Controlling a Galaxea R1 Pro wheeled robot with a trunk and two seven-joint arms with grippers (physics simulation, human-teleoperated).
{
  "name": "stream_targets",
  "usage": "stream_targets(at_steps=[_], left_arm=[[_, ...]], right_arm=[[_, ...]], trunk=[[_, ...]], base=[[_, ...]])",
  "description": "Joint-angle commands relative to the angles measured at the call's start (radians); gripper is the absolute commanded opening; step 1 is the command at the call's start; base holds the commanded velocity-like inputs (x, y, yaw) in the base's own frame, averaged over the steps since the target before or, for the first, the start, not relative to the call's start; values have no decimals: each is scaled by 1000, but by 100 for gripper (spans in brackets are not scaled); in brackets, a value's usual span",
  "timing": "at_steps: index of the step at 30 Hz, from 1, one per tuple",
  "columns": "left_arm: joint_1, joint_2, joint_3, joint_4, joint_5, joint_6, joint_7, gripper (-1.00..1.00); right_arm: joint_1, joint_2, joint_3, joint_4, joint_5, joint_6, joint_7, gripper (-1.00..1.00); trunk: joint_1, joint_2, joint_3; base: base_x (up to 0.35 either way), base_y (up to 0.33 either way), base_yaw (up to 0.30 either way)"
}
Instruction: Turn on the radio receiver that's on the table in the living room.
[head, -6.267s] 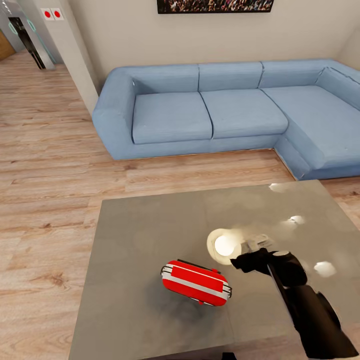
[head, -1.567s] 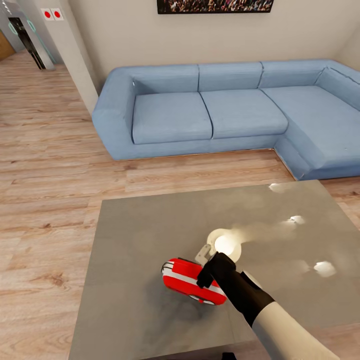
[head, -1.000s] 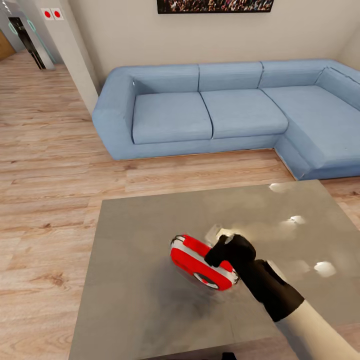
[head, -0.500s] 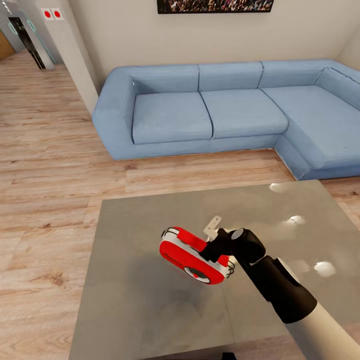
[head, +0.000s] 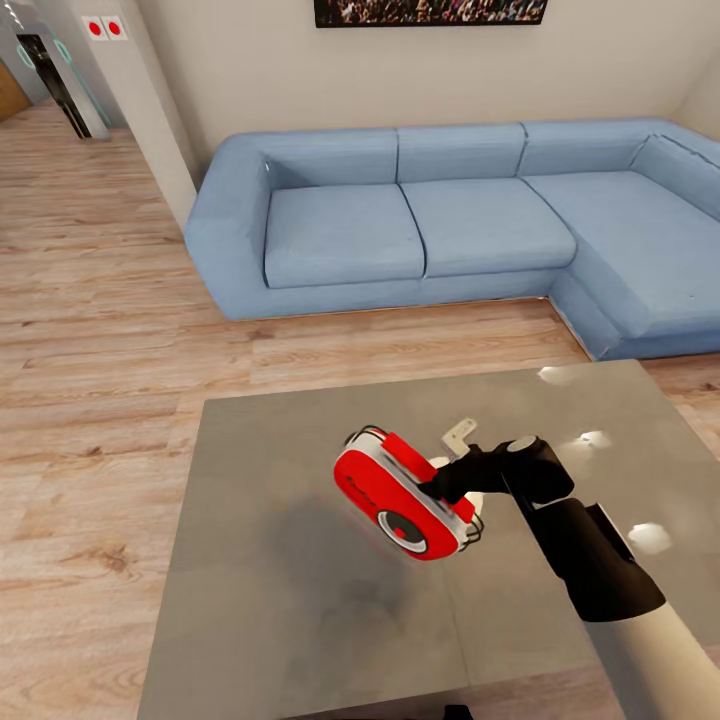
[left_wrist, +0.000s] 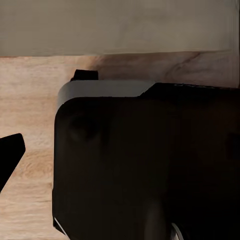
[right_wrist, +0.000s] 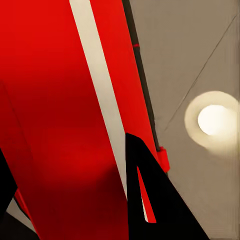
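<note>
Right tool (head: 440, 490) has lifted radio receiver (head: 400, 497) higher, tilted.

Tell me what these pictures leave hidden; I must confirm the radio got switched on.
- Head view: the right pincer covers part of the radio; on or off is unreadable.
- Right wrist view: the radio is cut off by the edges.
- Left wrist view: a dark body blocks the floor.

Glossy reflective grey table (head: 280, 560), smooth red radio receiver (head: 400, 495)
</note>
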Motion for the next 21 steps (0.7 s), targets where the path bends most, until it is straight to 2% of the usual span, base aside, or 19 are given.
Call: stream_targets(at_steps=[1,2,3,4,9,14,16,18,21], left_arm=[[0,0,-1,-36,0,26,-7,100],[0,-1,-1,-54,1,41,-13,100],[0,-7,-2,-130,1,115,-54,100],[0,-10,-3,-169,1,154,-82,100],[0,-14,-3,-315,1,276,-183,100],[0,-19,-5,-469,2,390,-221,100],[0,-21,-12,-563,3,456,-237,100],[0,-28,-27,-655,24,522,-253,100],[0,-46,-55,-726,62,574,-260,100]], right_arm=[[0,0,0,0,-10,4,1,-100],[0,-1,0,0,-10,4,1,-100],[0,-1,0,0,-8,4,1,-100],[0,-1,1,1,-8,4,1,-100],[0,-3,2,4,-8,4,1,-100],[0,-13,2,6,-8,4,1,-100],[0,-16,2,7,-9,4,1,-100],[0,-26,3,7,-10,4,1,-100],[0,-34,2,7,-10,4,1,-100]], trunk=[[0,0,0],[0,0,0],[0,0,0],[0,0,0],[0,0,0],[0,0,0],[0,0,0],[0,0,0],[0,0,0]], base=[[0,0,0],[0,0,0],[0,0,0],[0,0,0],[0,0,0],[0,0,0],[0,0,0],[0,0,0],[0,0,0]])
